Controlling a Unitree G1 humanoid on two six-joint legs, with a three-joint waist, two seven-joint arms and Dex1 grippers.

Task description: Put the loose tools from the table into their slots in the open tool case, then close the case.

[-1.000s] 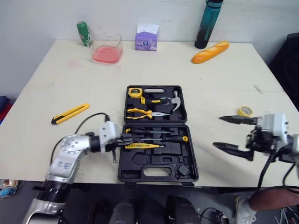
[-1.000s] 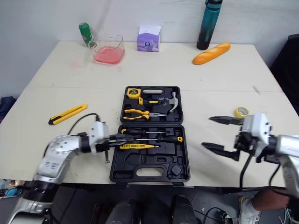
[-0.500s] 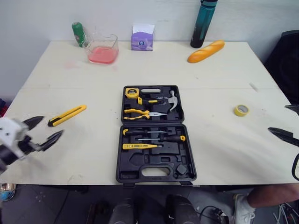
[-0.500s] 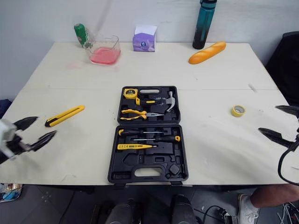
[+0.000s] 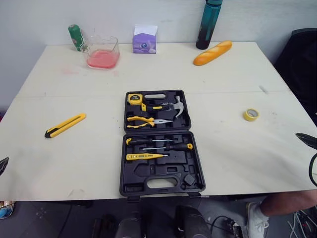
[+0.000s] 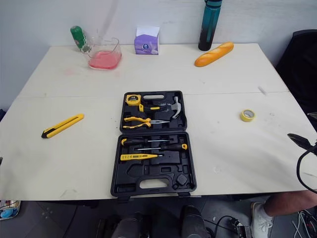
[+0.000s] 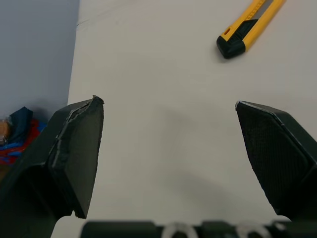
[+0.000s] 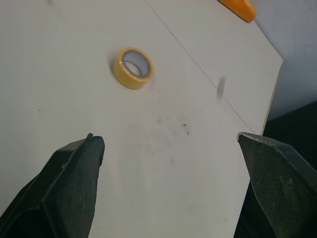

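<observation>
1. The left tool [image 7: 171, 148] hovers over the left edge of the tabletop [image 5: 89, 163], at 8 o'clock from the case. Its fingers are spread wide and hold nothing.
2. The yellow utility knife [image 5: 65, 125] lies loose at 9 o'clock from the case, well apart from it.
3. The open tool case [image 5: 141, 174] sits mid-tabletop. The half at 12 o'clock is filled and the near half holds screwdrivers, with bare slots toward 6 o'clock.
4. A yellow tape roll [image 5: 251, 114] lies loose at 3 o'clock from the case.
5. The right tool [image 8: 171, 163] hangs near the right edge at 4 o'clock, wide open and empty.
6. The step in hand seems to be fetching the next loose item. Likely next, the left tool reaches for the knife, straddles its narrow body and closes.
</observation>
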